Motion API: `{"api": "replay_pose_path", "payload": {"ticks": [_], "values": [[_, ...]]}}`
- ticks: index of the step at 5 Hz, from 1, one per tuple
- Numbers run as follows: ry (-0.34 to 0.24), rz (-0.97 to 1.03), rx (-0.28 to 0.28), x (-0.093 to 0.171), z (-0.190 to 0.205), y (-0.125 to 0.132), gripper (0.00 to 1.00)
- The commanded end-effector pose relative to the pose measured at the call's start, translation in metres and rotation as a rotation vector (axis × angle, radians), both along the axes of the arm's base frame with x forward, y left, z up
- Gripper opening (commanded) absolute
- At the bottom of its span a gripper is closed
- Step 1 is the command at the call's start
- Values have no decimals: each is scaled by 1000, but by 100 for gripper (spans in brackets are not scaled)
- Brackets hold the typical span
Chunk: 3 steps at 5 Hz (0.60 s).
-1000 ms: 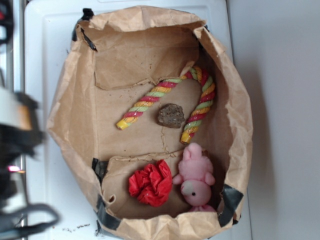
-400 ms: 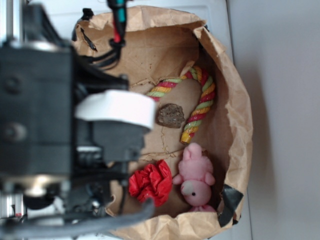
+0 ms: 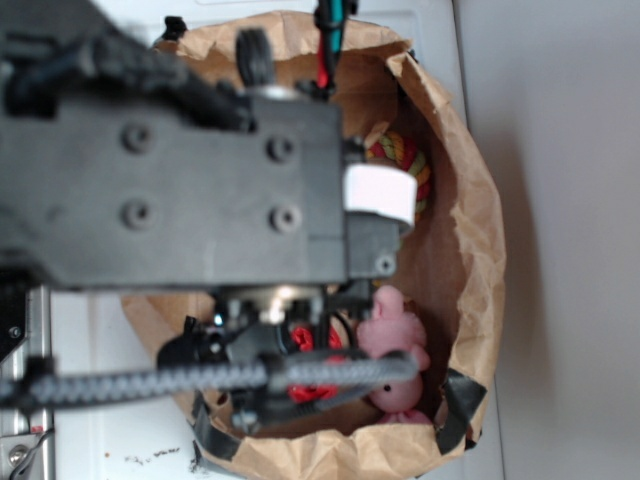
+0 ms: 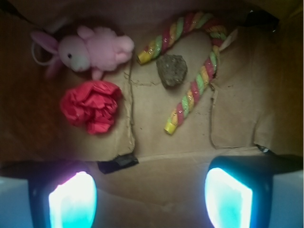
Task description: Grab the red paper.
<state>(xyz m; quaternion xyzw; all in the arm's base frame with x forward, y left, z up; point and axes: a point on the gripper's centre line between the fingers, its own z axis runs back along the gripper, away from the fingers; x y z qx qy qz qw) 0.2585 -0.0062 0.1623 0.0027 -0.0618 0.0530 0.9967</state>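
Gripper point(image 4: 150, 199) spread wide, empty, hovering above bag floor. Red paper point(image 4: 90, 105) sits up-left of gripper centre in wrist view, nearer left finger point(image 4: 71, 199); you need shift that way, then descend. No clear long axis. Brown paper bag point(image 3: 478, 250) holds red paper, pink plush point(image 4: 90, 50) touching it, striped rope cane point(image 4: 190, 95), rock point(image 4: 172, 70).

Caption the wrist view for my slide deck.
Open hand hovers above red paper, pink plush and rope cane.

Blk boxy arm point(image 3: 170, 190) w/ screws, white band, braided cable.
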Motion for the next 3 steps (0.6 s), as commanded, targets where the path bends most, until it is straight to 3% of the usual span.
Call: {"api": "replay_pose_path", "payload": {"ticks": [1, 3], "values": [[-59, 17, -8, 15, -17, -16, 100], [-158, 88, -71, 21, -17, -17, 100]]}}
